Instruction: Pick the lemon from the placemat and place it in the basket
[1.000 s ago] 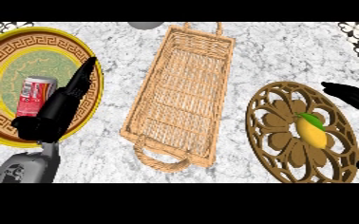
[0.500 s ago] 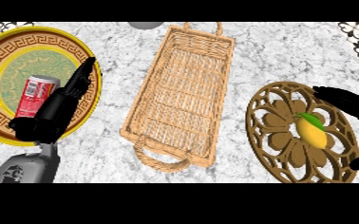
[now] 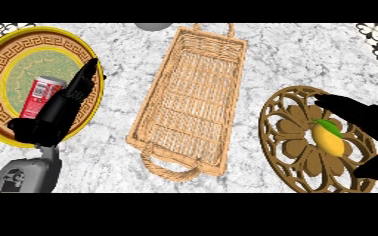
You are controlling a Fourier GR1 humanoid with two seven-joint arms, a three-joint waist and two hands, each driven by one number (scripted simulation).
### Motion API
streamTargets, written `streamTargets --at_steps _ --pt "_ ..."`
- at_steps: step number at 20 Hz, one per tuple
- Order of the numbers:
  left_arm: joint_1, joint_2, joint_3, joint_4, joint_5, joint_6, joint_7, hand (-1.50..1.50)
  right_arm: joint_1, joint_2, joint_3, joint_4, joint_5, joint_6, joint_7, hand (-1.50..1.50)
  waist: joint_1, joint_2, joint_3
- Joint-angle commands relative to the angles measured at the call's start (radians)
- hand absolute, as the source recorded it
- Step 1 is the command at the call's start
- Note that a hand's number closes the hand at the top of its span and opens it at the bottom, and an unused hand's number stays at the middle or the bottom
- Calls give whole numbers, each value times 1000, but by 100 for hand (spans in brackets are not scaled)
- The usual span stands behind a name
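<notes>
Likely a kitchen: marble counter [image 3: 288, 60], plate [image 3: 15, 55].

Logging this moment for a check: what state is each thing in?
Lemon: lying on the placemat, not held.
Basket: holds nothing.
Can: lying on the plate.
Left robot hand: open, fingers straight, over the plate.
Right robot hand: open, over the placemat beside the lemon.

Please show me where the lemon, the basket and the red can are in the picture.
lemon [image 3: 329, 140], head view, middle of its yellow body.
basket [image 3: 190, 100], head view, its woven floor.
red can [image 3: 40, 96], head view, its red side.
</notes>
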Motion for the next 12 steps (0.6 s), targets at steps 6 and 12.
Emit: streamTargets --at_steps 6,12 --pt "30 -15 28 -53 -3 -29 8 0 -44 26 0 140 115 -55 -42 -150 5 0 0" --pt "46 -48 16 -39 -39 -23 -16 0 -132 56 23 248 168 -38 -41 -150 7 0 0"
